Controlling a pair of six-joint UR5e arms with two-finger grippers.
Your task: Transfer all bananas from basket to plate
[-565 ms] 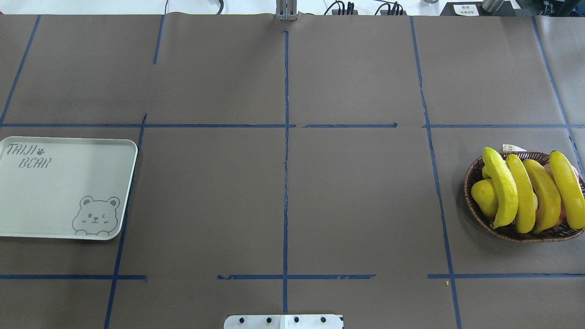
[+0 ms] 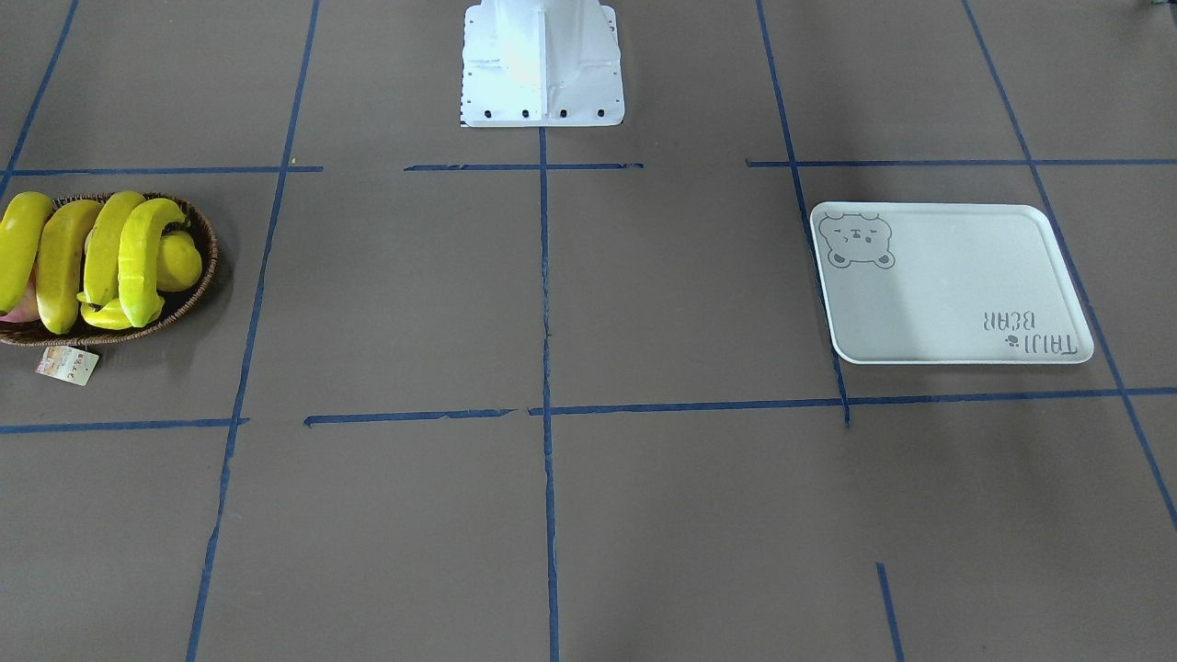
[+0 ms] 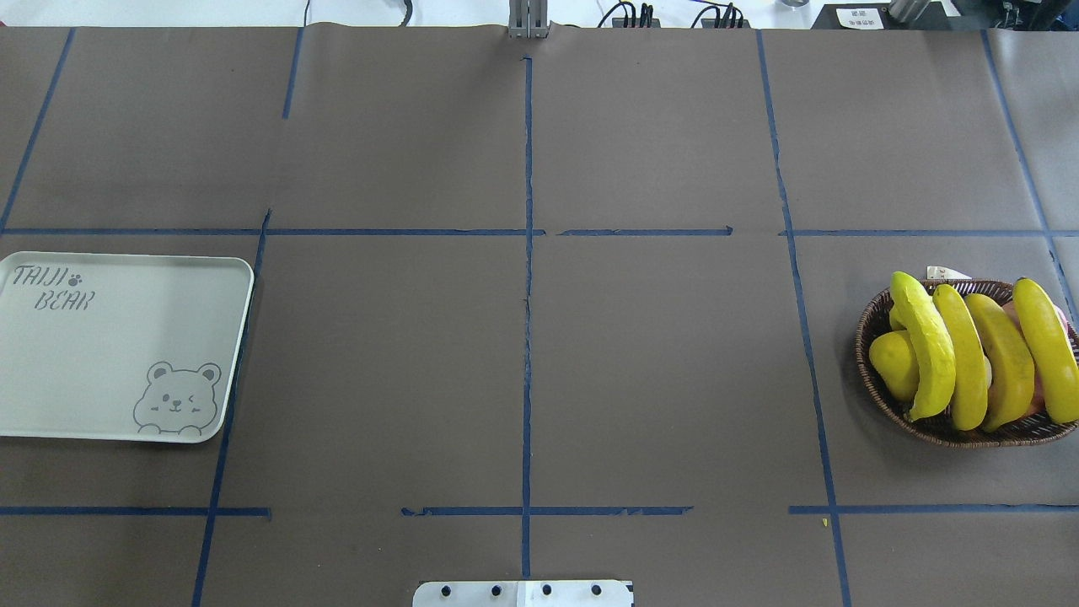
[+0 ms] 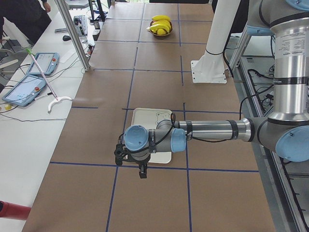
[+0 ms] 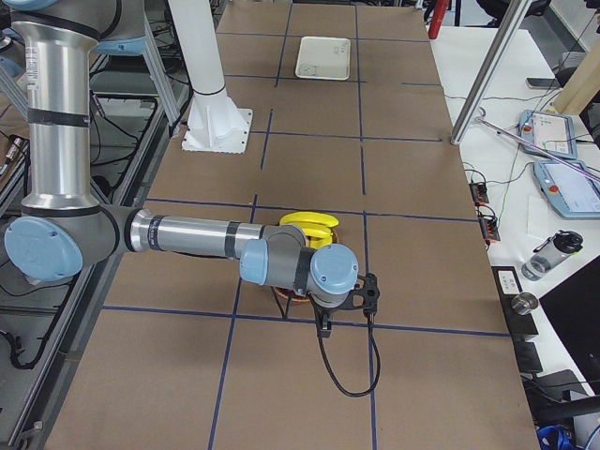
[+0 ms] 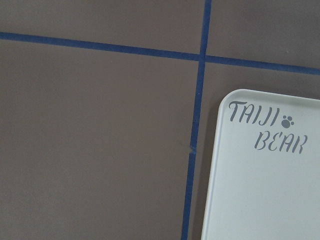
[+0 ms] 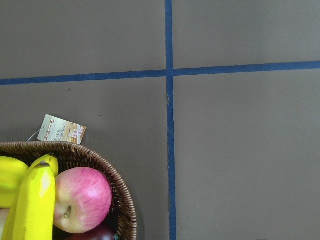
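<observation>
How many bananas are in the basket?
5 bananas, one crosswise under four lying side by side across the basket, the leftmost beside the pear, the rightmost at the rim. Other fruit underneath might hide another.

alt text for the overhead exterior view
Four yellow bananas lie side by side in a dark wicker basket at the table's right edge, beside a yellow pear. A bare pale-grey bear-print tray sits at the left edge.
</observation>
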